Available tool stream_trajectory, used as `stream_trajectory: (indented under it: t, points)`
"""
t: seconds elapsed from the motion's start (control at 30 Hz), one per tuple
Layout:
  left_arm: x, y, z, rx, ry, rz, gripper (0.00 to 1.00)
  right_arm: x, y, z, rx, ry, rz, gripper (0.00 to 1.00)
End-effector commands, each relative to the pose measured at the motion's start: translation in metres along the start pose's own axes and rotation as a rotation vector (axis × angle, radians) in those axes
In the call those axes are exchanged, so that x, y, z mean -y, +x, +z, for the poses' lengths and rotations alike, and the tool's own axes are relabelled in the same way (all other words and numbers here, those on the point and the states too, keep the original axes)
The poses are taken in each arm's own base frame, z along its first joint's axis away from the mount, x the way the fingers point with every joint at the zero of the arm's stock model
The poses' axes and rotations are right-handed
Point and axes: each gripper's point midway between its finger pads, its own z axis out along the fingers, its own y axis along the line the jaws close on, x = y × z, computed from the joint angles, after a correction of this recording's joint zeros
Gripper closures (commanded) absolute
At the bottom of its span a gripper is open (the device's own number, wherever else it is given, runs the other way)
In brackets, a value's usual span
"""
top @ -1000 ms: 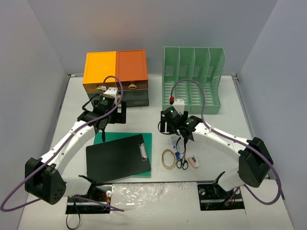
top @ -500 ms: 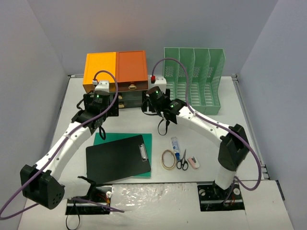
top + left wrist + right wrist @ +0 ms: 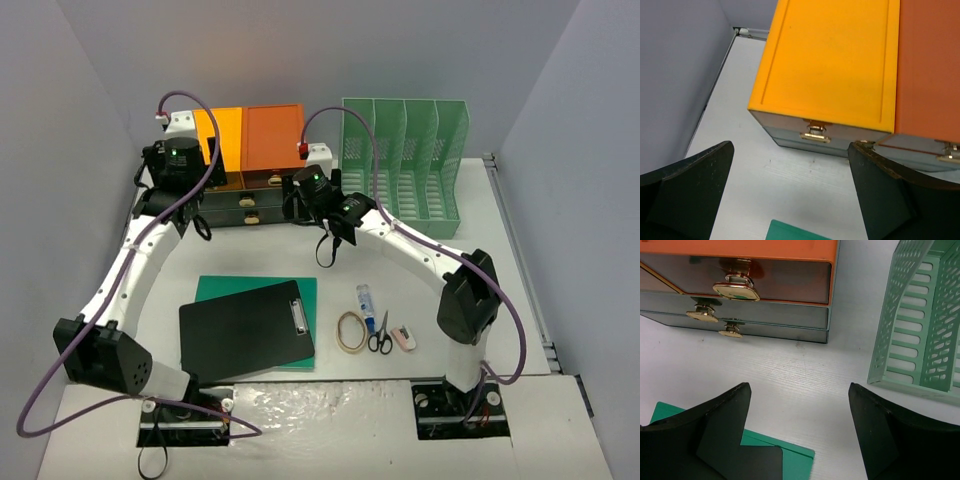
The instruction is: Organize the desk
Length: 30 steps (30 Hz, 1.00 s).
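- Most of the top view is the desk point(image 3: 520, 280): a flat white tabletop with grey-lilac walls point(image 3: 300, 60) round it. Stiff, heavy and fixed, I'd judge. No place to grip it, so take the loose bits on it instead. Smooth top, things prob. slide.
- Left wrist view: left gripper point(image 3: 790, 155) has its fingers spread wide, nothing btwn. Desk sits under & ahead of them. Drawer unit point(image 3: 830, 65) just beyond: boxy, matte orange lid, brass-look pull.
- Right wrist view: right gripper point(image 3: 800, 395) spread too, empty. Desk below shows faint grain. Drawer unit ahead-left, glossy fronts. Slotted green file rack point(image 3: 920, 330) ahead-right. Green sheet point(image 3: 797, 460) by the left finger.
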Motion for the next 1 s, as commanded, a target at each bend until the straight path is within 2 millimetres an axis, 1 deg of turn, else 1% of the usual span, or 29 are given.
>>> stream_trajectory:
  t: [0.0,0.07,0.17,0.23,0.37,0.47,0.53,0.67,0.73,0.77,0.8,0.83,0.97]
  points:
    - [0.012,-0.052,0.012,0.129,0.071,-0.077,0.03,-0.013,-0.029,-0.012,0.07,-0.057,0.013,0.24]
    - [0.013,-0.053,0.025,0.123,0.091,-0.106,0.03,-0.015,-0.022,-0.012,0.051,-0.07,0.011,0.24]
    - [0.023,-0.052,0.041,0.096,0.174,-0.146,0.03,-0.015,-0.013,-0.01,0.027,-0.08,0.005,0.24]
    - [0.022,-0.049,0.051,0.082,0.19,-0.145,0.03,-0.018,-0.01,-0.009,0.017,-0.096,-0.001,0.24]
    - [0.021,-0.047,0.06,0.082,0.224,-0.104,0.03,-0.02,-0.007,-0.009,0.008,-0.112,-0.016,0.24]
    - [0.017,-0.044,0.07,0.075,0.245,-0.109,0.03,-0.022,-0.009,-0.006,0.011,-0.111,-0.019,0.24]
    - [0.013,-0.046,0.074,0.074,0.255,-0.119,0.03,-0.023,-0.008,-0.003,0.008,-0.111,-0.017,0.24]
    - [0.014,-0.045,0.084,0.06,0.261,-0.096,0.03,-0.031,-0.013,0.004,0.017,-0.119,-0.003,0.24]
    - [0.015,-0.05,0.085,0.053,0.266,-0.073,0.03,-0.033,-0.011,0.01,0.015,-0.117,-0.003,0.24]
    - [0.016,-0.047,0.088,0.035,0.269,-0.062,0.03,-0.035,-0.013,0.012,0.023,-0.114,0.001,0.24]
    - [0.018,-0.042,0.093,0.01,0.273,-0.05,0.03,-0.036,-0.016,0.015,0.034,-0.108,0.005,0.25]
    - [0.018,-0.041,0.092,0.001,0.275,-0.044,0.03,-0.036,-0.019,0.015,0.046,-0.105,0.009,0.25]
    - [0.025,-0.027,0.094,-0.036,0.283,0.001,0.03,-0.041,-0.044,0.021,0.128,-0.091,0.047,0.25]
